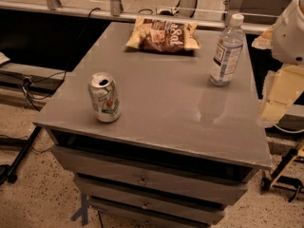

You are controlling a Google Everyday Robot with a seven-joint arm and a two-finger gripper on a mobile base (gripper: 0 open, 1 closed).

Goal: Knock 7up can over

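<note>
The 7up can [104,98] stands upright near the front left corner of the grey cabinet top [166,103]. It is silver-white with green lettering, and its opened top shows. My gripper [279,95] is a pale beige shape hanging off the white arm [290,28], beyond the cabinet's right edge. It is far to the right of the can and touches nothing.
A clear plastic water bottle [227,51] stands upright at the back right of the top. A chip bag [162,35] lies flat at the back centre. Drawers [142,179] are below the top. Cables and a stand leg lie on the floor at left.
</note>
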